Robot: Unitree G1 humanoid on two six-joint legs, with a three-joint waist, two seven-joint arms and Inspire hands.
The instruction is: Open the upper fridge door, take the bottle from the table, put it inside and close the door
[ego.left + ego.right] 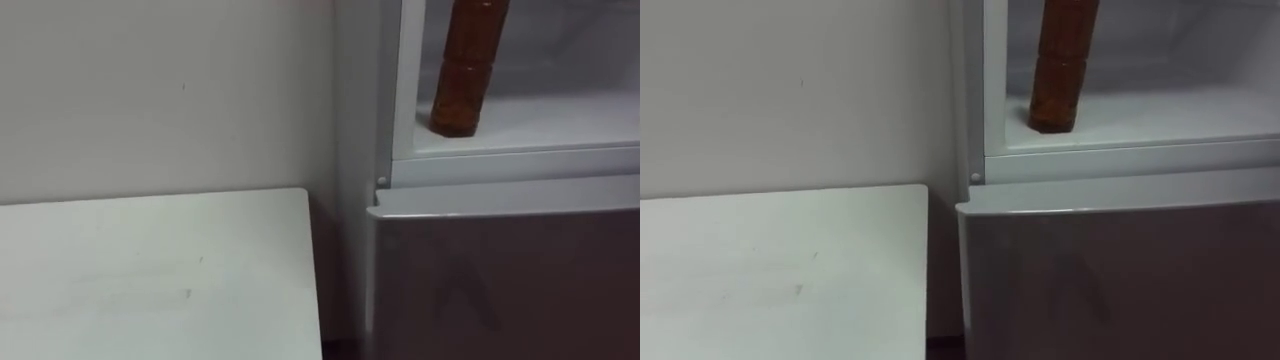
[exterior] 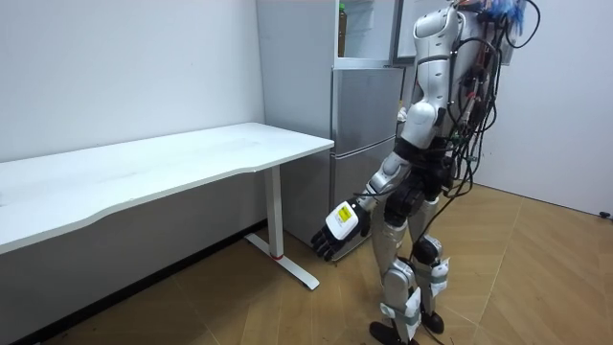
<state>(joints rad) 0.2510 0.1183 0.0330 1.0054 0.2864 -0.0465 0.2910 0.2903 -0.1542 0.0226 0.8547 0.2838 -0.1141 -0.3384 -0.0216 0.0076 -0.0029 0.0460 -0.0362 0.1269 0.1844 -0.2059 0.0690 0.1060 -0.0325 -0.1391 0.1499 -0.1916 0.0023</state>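
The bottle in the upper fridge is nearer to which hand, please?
I cannot rank them. The left hand hangs low before the fridge, far below the bottle standing in its upper part; where the right hand is, I cannot tell.

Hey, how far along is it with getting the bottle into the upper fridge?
Looks essentially done: the brown bottle stands inside the upper fridge compartment, no hand on it. The left hand hangs empty at the robot's side. Remaining: that compartment is open, so perhaps closing it.
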